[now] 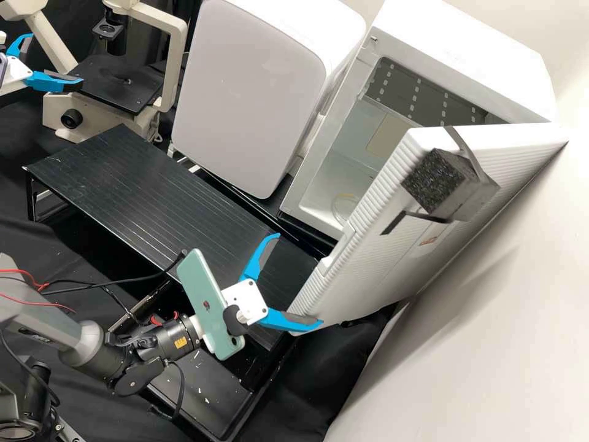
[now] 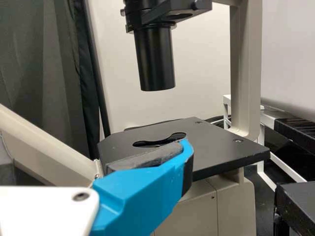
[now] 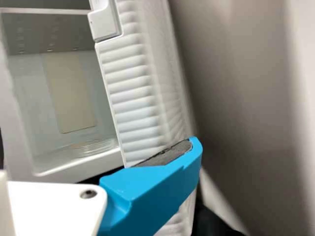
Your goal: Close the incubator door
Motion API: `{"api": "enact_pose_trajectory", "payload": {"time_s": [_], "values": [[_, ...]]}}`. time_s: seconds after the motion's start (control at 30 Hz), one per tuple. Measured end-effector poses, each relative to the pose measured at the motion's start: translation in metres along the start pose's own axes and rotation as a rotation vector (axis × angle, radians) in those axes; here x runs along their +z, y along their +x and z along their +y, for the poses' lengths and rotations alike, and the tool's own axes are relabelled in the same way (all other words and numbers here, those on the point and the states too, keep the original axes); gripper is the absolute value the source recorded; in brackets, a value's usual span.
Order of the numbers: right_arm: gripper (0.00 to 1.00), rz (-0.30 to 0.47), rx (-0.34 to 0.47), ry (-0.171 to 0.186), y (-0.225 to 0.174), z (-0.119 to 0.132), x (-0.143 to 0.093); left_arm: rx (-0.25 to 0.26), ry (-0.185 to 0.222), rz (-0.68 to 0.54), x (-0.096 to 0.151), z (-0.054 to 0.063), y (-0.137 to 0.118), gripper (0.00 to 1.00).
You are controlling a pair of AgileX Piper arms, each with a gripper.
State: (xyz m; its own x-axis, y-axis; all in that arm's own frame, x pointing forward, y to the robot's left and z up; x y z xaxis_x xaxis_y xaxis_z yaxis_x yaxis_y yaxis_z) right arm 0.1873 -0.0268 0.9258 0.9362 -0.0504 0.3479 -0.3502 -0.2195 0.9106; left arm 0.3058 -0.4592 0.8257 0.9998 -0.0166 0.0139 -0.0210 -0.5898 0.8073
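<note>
The incubator [image 1: 460, 55] stands with its door [image 1: 380, 270] ajar, near the wall [image 1: 491, 319]. The right gripper [image 1: 299, 279] is spread wide at the door's lower edge, gripping nothing; I can't tell if it touches. The left gripper [image 1: 57, 58], also wide and empty, is by the microscope [image 1: 175, 61].

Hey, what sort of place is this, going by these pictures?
Probably a biology laboratory. A microscope with a flat black stage stands on one side, and a white incubator with its door open stands on the other.
</note>
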Motion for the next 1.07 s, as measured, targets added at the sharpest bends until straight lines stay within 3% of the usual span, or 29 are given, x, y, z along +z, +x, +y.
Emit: {"api": "enact_pose_trajectory", "payload": {"time_s": [0.13,0.37,0.6,0.7,0.87,1.07], "values": [[1.00,0.071,-0.099,0.010,0.009,-0.017,-0.013,0.000,0.000,0.000,0.000,0.000,0.000,1.00],[1.00,0.217,-0.225,-0.019,0.014,-0.035,-0.037,0.000,0.000,0.000,0.000,0.000,0.000,1.00],[1.00,0.234,-0.177,-0.012,0.002,-0.032,-0.044,0.000,0.000,0.000,0.000,0.000,0.000,1.00],[1.00,0.219,-0.119,-0.044,-0.007,-0.032,-0.043,0.000,0.000,0.000,0.000,0.000,0.000,1.00],[1.00,0.176,-0.030,-0.031,-0.025,-0.037,-0.039,0.000,0.000,0.000,0.000,0.000,0.000,1.00],[1.00,0.156,-0.059,-0.007,-0.045,-0.049,-0.035,0.000,0.000,0.000,0.000,0.000,0.000,1.00]]}}
